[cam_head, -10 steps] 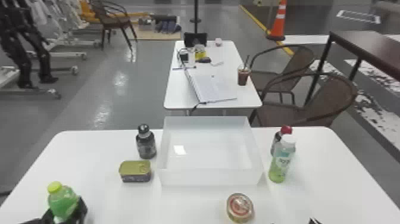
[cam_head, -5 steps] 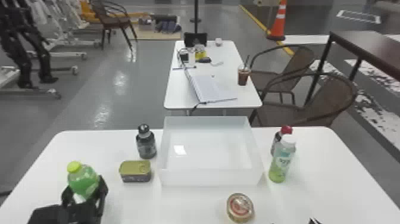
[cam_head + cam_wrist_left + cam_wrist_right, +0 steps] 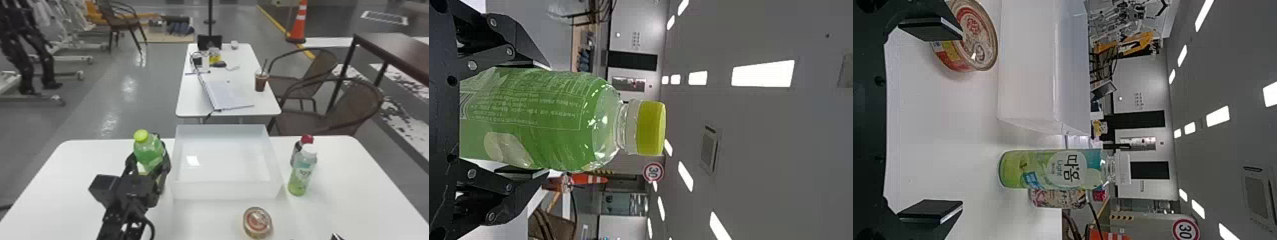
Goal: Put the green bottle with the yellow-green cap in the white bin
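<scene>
Here, the left gripper [image 3: 148, 161] is pinching the green bottle [image 3: 546, 117] by its body, likely hefty, squeezable and safest held there.

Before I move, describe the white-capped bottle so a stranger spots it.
On the near white table, find the white bin. Right of it stands the white-capped bottle, green toward its base. The bottle close behind it has a red cap instead.

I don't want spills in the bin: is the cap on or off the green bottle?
On: the yellow-green cap sits over the neck of the green bottle. How tightly, I cannot tell.
</scene>
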Tool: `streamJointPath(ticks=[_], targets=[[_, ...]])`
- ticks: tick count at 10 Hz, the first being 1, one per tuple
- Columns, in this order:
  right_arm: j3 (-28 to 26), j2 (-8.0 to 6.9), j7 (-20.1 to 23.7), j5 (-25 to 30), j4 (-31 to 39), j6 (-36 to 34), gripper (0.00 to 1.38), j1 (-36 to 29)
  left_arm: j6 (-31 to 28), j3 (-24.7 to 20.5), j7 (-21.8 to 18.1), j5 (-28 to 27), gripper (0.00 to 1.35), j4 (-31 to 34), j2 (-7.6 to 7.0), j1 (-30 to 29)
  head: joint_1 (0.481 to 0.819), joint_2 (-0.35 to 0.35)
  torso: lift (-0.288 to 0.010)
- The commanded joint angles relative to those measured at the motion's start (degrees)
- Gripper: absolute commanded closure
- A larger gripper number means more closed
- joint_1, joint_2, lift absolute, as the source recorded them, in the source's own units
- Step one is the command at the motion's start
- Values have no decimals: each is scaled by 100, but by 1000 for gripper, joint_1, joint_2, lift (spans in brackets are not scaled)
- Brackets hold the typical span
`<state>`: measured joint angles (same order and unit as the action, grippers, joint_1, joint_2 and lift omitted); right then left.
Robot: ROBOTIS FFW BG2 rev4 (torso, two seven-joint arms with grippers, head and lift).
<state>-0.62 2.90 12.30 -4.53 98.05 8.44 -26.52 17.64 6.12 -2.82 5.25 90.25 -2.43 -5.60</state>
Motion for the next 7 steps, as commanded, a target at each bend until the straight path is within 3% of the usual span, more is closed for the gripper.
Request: streamJointPath(ticks=[1, 3, 5, 7], targets=[[0, 0, 0, -4, -5, 0, 104, 7, -261, 162, -219, -130, 564, -17, 59, 314, 549, 0, -100], [35, 0, 0, -22, -49, 26, 104, 60, -929, 346, -772, -613, 564, -184, 67, 797, 549, 0, -100], [35, 0, 0, -40, -67, 44, 104, 68, -1008, 698, -851, -965, 564, -570, -144, 1175, 549, 0, -100], [44, 0, 0, -48, -85, 44, 104, 77, -911, 909, -922, -1545, 564, -1071, -161, 1509, 549, 0, -100]])
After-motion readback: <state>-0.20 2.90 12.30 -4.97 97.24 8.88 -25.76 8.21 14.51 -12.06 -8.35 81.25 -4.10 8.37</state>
